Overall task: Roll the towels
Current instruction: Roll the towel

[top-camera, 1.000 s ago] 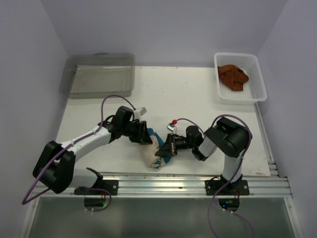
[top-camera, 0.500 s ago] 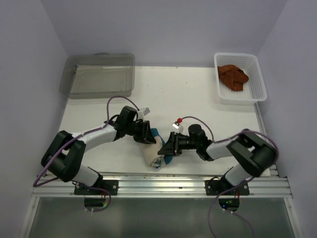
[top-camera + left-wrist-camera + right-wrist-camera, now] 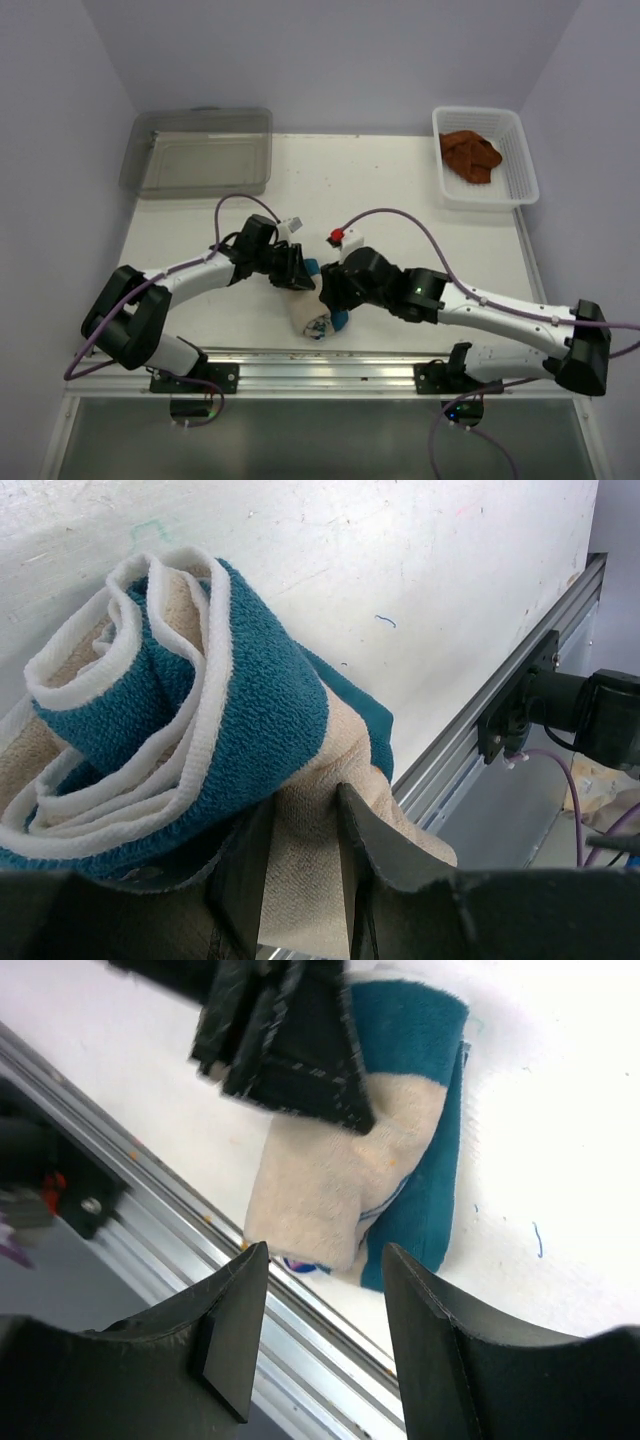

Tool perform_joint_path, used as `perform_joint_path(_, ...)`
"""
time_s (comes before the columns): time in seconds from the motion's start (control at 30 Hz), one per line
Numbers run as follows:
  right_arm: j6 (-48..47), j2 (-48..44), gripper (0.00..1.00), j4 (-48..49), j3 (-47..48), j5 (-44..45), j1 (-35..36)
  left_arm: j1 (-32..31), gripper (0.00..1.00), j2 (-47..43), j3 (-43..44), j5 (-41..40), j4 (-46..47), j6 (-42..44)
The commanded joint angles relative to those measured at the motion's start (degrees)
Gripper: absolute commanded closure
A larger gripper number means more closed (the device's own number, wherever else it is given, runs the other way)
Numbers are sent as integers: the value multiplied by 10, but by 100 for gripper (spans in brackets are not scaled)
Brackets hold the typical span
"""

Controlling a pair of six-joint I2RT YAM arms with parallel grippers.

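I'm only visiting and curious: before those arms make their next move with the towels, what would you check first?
1. Cream towel rolled: ok, it lies as a loose roll.
2. Left gripper holding it: ok, pinching the cream cloth.
3. Right gripper clear: ok, open above the roll, nothing between its jaws.
4. Rust-brown towel rolled: not ok, crumpled in the white basket.
5. Roll keeps its shape once released: cannot tell.

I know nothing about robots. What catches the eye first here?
A rolled cream-and-blue towel lies near the table's front edge. The left arm's fingers pinch it, and the right arm's fingers hang open close by. At the back right, a rust-brown towel lies crumpled in a white basket.
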Motion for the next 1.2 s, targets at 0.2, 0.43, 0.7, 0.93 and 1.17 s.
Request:
perform_joint_path(0.2,-40,193,35,-201,167,348,212,-5,63,10,-13,-25,-9,1)
perform_joint_path(0.43,-60,261,30,-189,228,364,251,-5,63,11,-10,-25,-13,3)
perform_joint_path(0.7,-73,314,25,-161,245,345,256,-5,63,11,-11,-26,-18,6)
perform_joint_path(0.93,-56,365,26,-147,225,337,256,-5,63,7,-10,-26,-19,2)
perform_joint_path(1.17,-14,363,69,-143,175,359,238,-5,62,-7,-3,-25,-34,2)
